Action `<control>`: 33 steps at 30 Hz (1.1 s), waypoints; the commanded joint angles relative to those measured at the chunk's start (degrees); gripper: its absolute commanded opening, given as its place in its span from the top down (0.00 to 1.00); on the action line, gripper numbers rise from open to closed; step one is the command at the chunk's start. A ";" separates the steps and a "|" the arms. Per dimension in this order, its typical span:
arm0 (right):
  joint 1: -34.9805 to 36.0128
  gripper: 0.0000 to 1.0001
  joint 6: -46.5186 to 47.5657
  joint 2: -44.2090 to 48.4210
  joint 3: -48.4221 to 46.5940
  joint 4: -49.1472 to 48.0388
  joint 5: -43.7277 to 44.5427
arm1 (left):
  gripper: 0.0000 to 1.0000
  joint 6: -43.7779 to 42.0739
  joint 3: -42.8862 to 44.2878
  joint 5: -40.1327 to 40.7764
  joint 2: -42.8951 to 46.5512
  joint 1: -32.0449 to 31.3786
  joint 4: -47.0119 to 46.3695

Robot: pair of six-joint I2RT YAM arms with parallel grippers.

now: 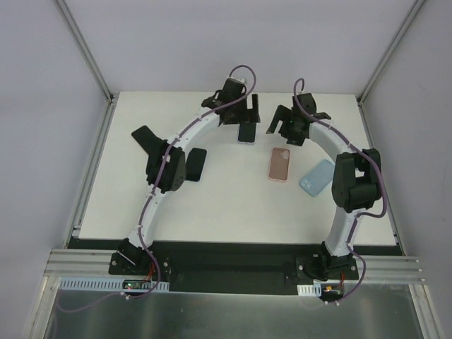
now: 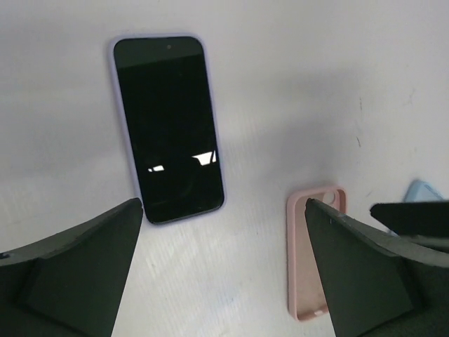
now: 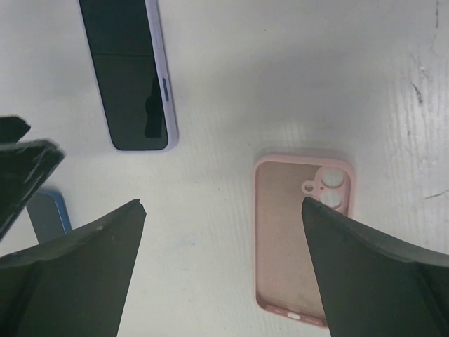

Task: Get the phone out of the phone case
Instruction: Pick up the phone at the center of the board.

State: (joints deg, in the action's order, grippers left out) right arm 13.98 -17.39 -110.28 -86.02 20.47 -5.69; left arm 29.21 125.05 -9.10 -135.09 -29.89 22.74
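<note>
1. White tabletop [image 1: 212, 205] fills the workspace, with plain grey walls [image 1: 42, 106] on three sides.
2. The phone [image 2: 168, 126] lies flat and screen up at the far middle of the tabletop, seated in its lavender case [image 2: 126, 151], whose rim shows all round the dark glass.
3. The left claw [image 2: 223, 210] hangs above the tabletop beside the phone's near end, its jaws spread wide and holding nothing.
4. The right claw [image 3: 221, 207] hangs just to the right of the phone, also spread wide and holding nothing.
5. An empty pink case [image 3: 302, 239] lies inside up, camera cut-out showing, near the phone on its right and apart from it.
6. A light blue case [image 1: 317, 177] lies further right, close to the pink one and under the right arm's elbow.
7. A second dark phone-shaped slab [image 1: 195, 164] rests beside the left arm's elbow, well apart from the cased phone.
8. A black flat piece [image 1: 148, 138] lies at the left of the tabletop; what it is cannot be made out.
</note>
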 commanded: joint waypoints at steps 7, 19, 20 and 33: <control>-3.43 0.04 4.11 4.54 0.06 4.67 2.71 | 0.01 -6.71 16.71 15.51 -10.02 -3.07 15.48; -0.01 0.04 4.64 -2.65 -12.29 7.74 3.49 | 0.01 -3.11 9.51 13.59 -0.71 -2.54 17.07; 1.82 0.04 5.17 -5.62 -15.12 9.14 4.37 | 0.01 -2.50 8.46 12.19 0.34 -2.11 16.99; 11.68 0.04 5.17 -27.61 -47.38 23.21 13.95 | 0.01 -1.17 -12.72 6.12 19.41 9.41 16.54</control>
State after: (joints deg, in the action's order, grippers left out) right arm 25.34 -12.36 -134.26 -127.09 38.33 4.75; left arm 27.73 116.42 -1.41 -121.01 -22.09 38.61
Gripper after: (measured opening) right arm 0.961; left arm 0.992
